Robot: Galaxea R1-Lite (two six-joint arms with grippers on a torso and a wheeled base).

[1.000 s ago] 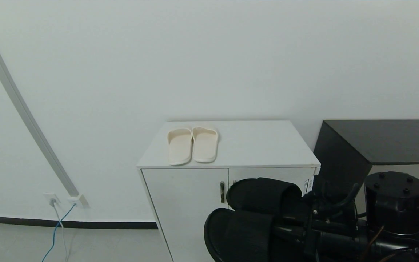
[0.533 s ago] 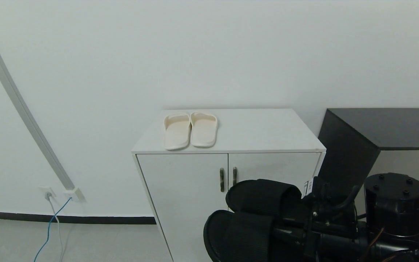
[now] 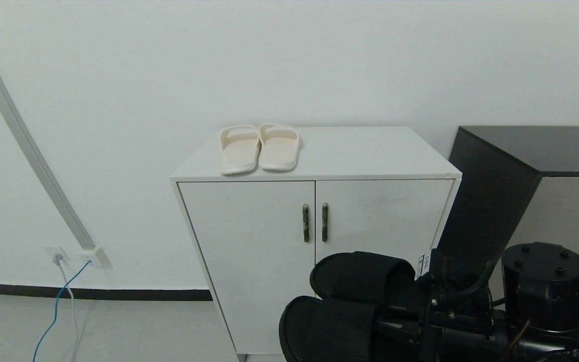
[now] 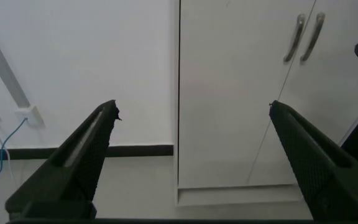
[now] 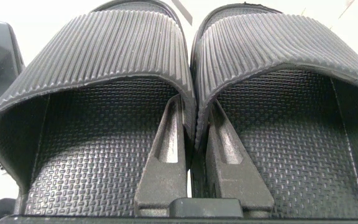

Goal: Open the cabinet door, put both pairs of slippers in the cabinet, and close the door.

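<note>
A black pair of slippers (image 3: 355, 301) is pinched side by side in the right end effector (image 5: 194, 140), low in front of the closed white cabinet (image 3: 249, 241). A cream pair (image 3: 259, 148) sits on the cabinet's top. The left end effector (image 4: 192, 107) gapes wide.

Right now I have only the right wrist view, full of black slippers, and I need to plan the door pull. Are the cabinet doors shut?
Observer: Yes. Both doors of the cabinet are shut, and their handles stand side by side at the middle.
Operator: Where is the other pair?
Observer: The cream slippers lie side by side on the cabinet's top, toward its left end.
Operator: Is the left gripper free for a handle?
Observer: The left gripper is open and holds nothing, with the cabinet's left door in front of it.
</note>
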